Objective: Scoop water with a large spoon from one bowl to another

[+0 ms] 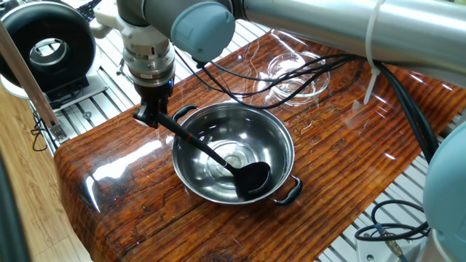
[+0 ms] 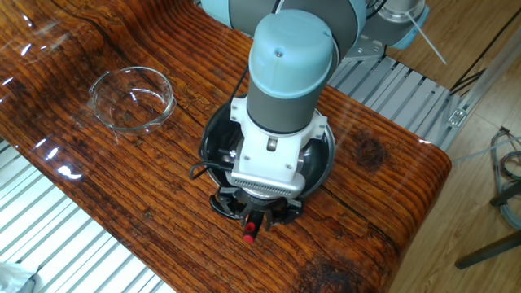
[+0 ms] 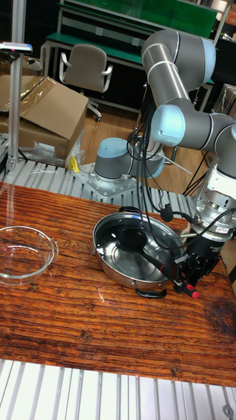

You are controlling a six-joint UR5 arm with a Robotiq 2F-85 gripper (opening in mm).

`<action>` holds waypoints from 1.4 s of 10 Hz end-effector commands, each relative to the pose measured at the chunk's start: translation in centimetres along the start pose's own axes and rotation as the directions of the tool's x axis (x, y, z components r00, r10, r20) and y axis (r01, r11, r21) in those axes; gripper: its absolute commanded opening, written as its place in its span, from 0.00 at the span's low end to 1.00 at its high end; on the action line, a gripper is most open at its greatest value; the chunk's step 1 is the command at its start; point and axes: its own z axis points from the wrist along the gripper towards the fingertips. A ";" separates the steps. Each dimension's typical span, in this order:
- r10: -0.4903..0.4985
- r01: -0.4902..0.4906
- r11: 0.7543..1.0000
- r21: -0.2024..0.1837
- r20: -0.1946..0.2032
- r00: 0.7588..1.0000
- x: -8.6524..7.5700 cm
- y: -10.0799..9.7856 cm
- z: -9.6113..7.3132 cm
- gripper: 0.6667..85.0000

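The steel bowl [image 1: 218, 110] stands mid-table, with shiny water [image 1: 227, 159] over its ringed base. A black large spoon [image 1: 253, 177] slants down into it, scoop head low against the near wall. My gripper [image 1: 149, 113] is outside the bowl's left rim, shut on the end of the spoon's handle. The tall fixed view has the scoop head [image 3: 131, 237] inside the steel bowl [image 3: 108, 262] and the gripper [image 3: 189, 270] at its right. The glass bowl [image 1: 295, 73] sits apart at the far side, also visible as the glass bowl [image 2: 132, 98] and the glass bowl [image 3: 23, 252].
The arm's wrist [image 2: 281, 138] covers most of the steel bowl [image 2: 210, 134] in the other fixed view. Black cables [image 1: 277, 73] hang over the glass bowl's side of the table. A black round device [image 1: 47, 47] stands off the table's left end.
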 end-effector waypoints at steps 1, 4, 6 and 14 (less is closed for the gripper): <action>0.005 -0.005 1.000 -0.008 0.007 1.000 -0.1 -0.1 0.2 0.49; 0.020 -0.020 1.000 -0.011 0.000 1.000 0.0 0.1 -0.1 0.43; 0.033 -0.033 0.999 -0.014 0.001 0.999 -0.1 0.2 -0.3 0.36; 0.078 -0.080 0.996 0.038 0.034 0.996 -1.5 -0.6 -1.4 0.00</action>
